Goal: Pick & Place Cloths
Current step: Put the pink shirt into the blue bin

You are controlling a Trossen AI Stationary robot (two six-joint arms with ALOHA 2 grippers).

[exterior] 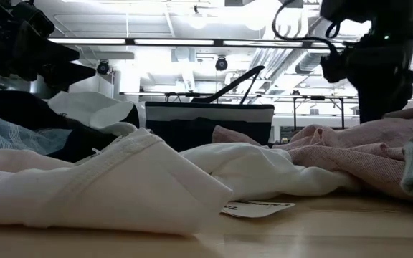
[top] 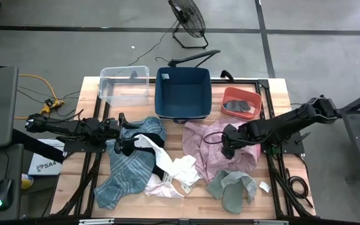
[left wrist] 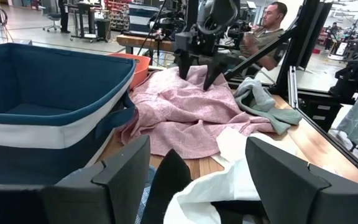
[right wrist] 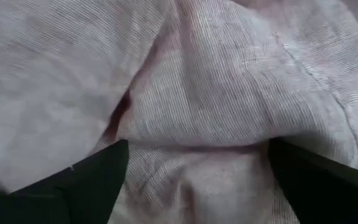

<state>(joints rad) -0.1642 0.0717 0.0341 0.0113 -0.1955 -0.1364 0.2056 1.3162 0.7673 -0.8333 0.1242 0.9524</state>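
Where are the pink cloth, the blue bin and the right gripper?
Pink cloth (top: 200, 139), high view: its upper left spread.
Blue bin (top: 183, 94), high view: its inside floor.
Right gripper (left wrist: 196, 73), left wrist view: between its open fingertips.

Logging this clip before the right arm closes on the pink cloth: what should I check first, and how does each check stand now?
1. Right end effector open: ok, its fingers are spread in both wrist views.
2. It is over the pink cloth: ok, fabric fills the space between the fingers.
3. Fingers touching the fabric: cannot tell.
4. Blue bin has room: ok, nothing visible inside.
5. Left end effector out of the way: ok, it sits over the white cloth and plaid cloth, apart from the right one.
6. Pink cloth free of other cloths: not ok, the grey-green cloths touch its near edge.
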